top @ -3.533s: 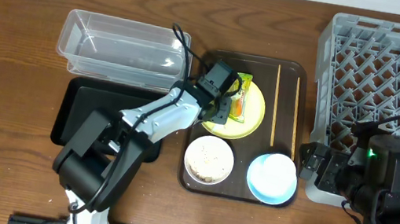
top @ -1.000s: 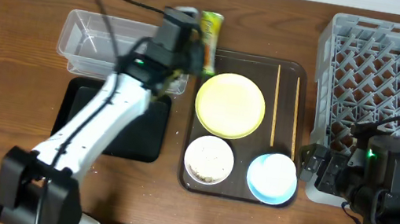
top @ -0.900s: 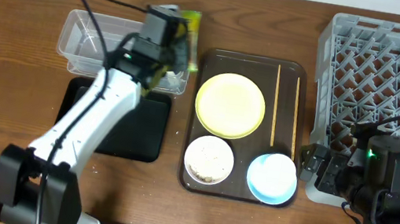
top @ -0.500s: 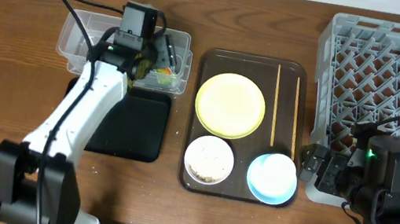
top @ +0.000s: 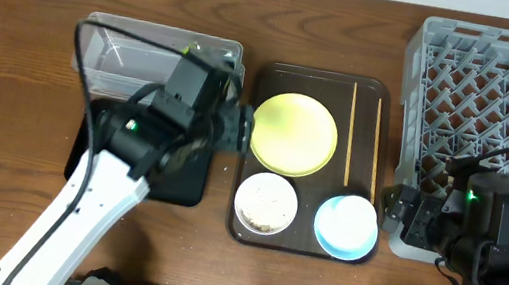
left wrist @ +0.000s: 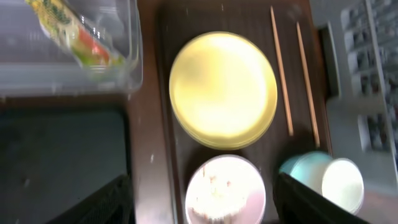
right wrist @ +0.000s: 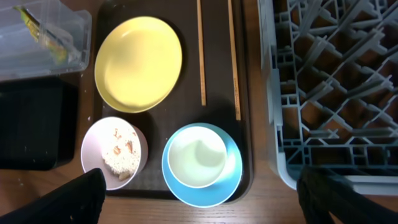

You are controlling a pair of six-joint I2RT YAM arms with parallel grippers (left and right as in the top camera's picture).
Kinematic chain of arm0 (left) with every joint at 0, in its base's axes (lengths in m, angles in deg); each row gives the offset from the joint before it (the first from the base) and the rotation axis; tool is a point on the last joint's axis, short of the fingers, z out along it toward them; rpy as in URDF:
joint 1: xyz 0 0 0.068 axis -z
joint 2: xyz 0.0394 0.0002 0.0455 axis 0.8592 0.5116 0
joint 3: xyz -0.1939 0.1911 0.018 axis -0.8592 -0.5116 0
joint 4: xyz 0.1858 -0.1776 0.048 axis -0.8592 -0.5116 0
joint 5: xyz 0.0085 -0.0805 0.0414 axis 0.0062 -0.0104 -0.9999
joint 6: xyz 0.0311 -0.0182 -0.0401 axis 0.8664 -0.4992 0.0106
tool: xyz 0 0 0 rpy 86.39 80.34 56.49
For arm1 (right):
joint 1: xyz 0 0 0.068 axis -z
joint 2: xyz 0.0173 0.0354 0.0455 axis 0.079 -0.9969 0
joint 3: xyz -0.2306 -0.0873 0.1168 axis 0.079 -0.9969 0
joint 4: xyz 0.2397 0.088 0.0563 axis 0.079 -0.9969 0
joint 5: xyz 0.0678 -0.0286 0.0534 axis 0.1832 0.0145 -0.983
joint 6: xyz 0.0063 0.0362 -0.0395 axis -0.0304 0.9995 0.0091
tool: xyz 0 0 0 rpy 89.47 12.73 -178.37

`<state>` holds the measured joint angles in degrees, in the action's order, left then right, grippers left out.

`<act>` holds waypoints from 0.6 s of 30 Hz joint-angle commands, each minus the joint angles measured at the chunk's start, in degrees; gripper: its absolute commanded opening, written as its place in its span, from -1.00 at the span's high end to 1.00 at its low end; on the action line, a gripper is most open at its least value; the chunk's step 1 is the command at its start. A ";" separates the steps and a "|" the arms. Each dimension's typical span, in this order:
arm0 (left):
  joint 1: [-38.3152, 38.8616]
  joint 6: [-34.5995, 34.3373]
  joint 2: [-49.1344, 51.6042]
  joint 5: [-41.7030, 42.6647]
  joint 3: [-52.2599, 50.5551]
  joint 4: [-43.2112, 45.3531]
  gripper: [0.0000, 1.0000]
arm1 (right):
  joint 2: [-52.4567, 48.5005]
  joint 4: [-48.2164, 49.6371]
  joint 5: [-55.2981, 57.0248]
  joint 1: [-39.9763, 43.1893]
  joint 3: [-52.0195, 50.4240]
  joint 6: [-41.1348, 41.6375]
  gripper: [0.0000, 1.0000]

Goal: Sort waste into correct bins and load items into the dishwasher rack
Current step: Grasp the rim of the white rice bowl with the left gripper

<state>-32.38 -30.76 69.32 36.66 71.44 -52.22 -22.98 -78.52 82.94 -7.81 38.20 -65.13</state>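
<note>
Left wrist view: left end effector (left wrist: 205, 196) spread wide, empty; wrapper (left wrist: 71, 34) lies in tub (left wrist: 133, 62).

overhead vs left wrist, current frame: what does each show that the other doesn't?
Overhead only: the left arm, the right arm and more of the dishwasher rack. Left wrist only: the snack wrapper lying plainly inside the clear tub; overhead, the arm covers most of that spot. Both: yellow plate, two chopsticks, white bowl holding rice, light blue bowl, all on the brown tray, plus the black tray.
</note>
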 commanded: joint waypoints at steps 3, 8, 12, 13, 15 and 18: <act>0.87 0.76 -4.74 -0.28 0.02 -3.74 -0.45 | -0.52 -0.44 -5.18 0.63 -0.35 -5.16 -0.86; 0.90 0.50 -6.54 -0.11 0.00 -7.52 -0.44 | -1.86 -0.37 -5.88 0.66 -0.35 -5.60 -0.86; 0.90 0.02 -5.86 1.68 -0.11 -10.99 -0.37 | -3.02 -0.20 -5.90 0.66 -0.35 -5.38 -0.94; 0.90 -0.70 -5.44 1.66 -0.37 -12.11 -0.34 | -3.34 -0.22 -5.90 0.66 -0.35 -5.38 -0.96; 0.92 -2.03 -4.70 1.95 -1.36 -12.74 -0.33 | -3.93 -0.22 -5.90 0.66 -0.35 -5.35 -0.98; 2.29 -3.52 -3.32 2.67 -4.09 -12.46 -0.25 | -4.85 -0.22 -5.90 0.66 -0.35 -4.31 -0.98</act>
<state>-31.31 -32.53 64.42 38.28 69.91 -64.55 -27.22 -78.87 77.67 -7.81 38.18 -69.45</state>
